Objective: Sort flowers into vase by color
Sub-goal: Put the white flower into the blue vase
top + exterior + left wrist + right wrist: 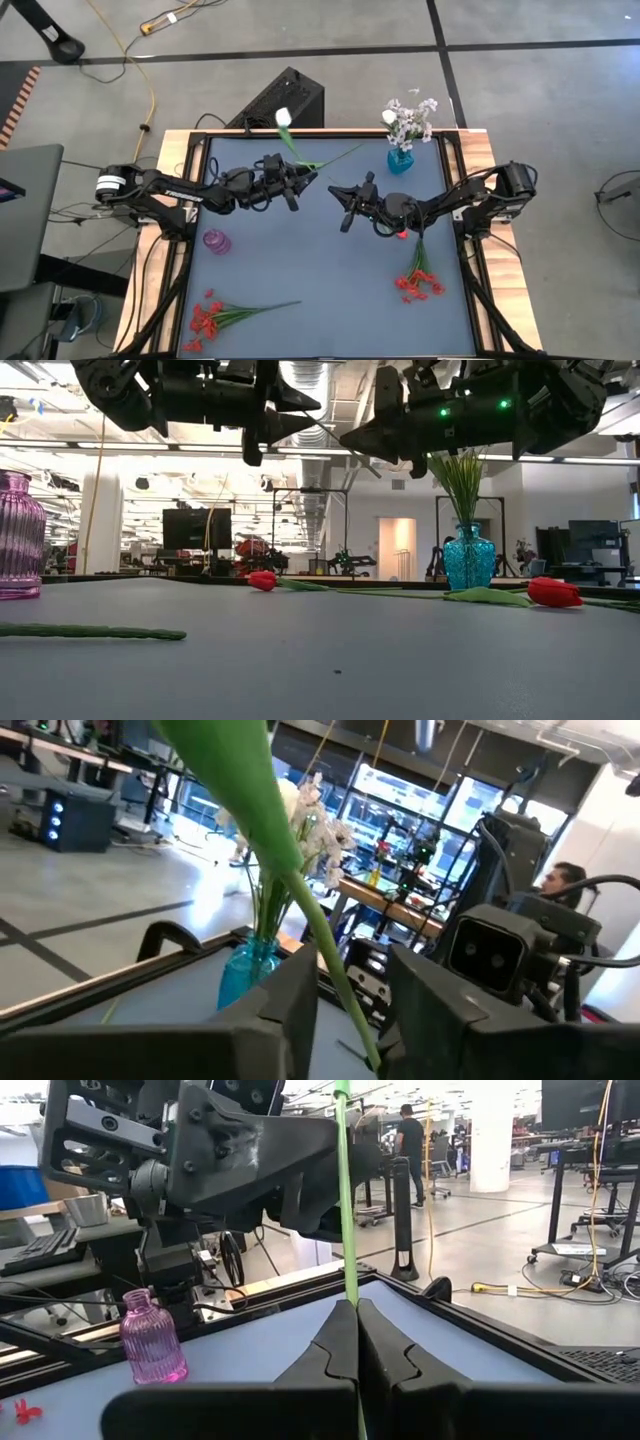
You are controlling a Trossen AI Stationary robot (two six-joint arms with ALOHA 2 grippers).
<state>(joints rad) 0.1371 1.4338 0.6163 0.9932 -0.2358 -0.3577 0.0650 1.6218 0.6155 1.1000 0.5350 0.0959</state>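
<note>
A white tulip [283, 117] on a thin green stem [297, 152] is held in the air over the table's far middle, between my two grippers. My right gripper [334, 190] is shut on the stem [347, 1230]. My left gripper [312, 179] is open, and its fingers [296, 988] stand on either side of the same stem [322, 935]. I cannot tell whether they touch it. A teal vase [400, 159] with white blossoms stands at the far right. A purple vase [216, 241] stands at the left. Red flowers lie at the near left [212, 318] and the near right [418, 280]. My right gripper pinches the tulip's stem [349, 1292] between its two fingertips, on the stem's lower part, away from the bud. The fingers come level from the table's right and lie across the stem. The flower is lifted clear of the table, with its bud out past the far edge.
A red tulip [553, 591] lies on the mat under my right arm, and another [262, 580] lies farther left. A green stem [90, 631] lies near the low camera. The table has a raised black frame [200, 150]. A person [409, 1132] stands in the room beyond.
</note>
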